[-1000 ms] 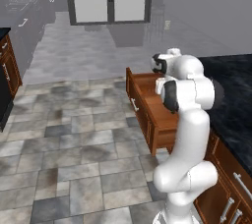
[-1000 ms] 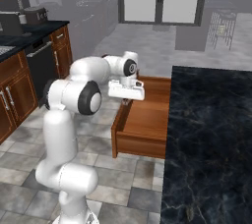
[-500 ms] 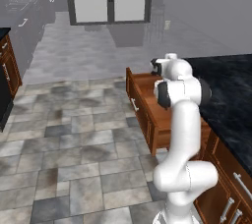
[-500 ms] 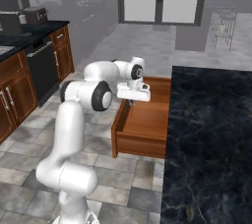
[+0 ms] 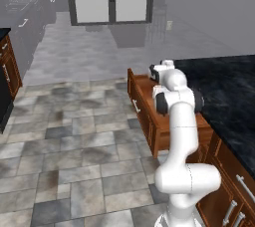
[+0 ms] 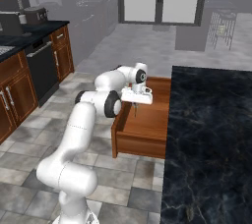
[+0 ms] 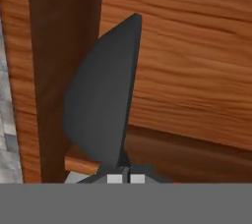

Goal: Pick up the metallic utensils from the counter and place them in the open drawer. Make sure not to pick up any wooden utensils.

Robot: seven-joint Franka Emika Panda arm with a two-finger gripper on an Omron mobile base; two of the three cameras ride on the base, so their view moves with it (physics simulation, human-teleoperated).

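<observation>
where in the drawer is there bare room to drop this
The drawer floor looks bare from the near front panel back toward the counter edge. It is tightest by the left wall, where the gripper hangs holding a dark utensil.

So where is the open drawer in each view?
Left base view: open drawer at centre, partly behind the arm, left of the black counter.
Right base view: centre, against the counter's left edge.
Hand view: wood behind the held grey utensil.
Shared landmark: the counter, both base views.
</observation>
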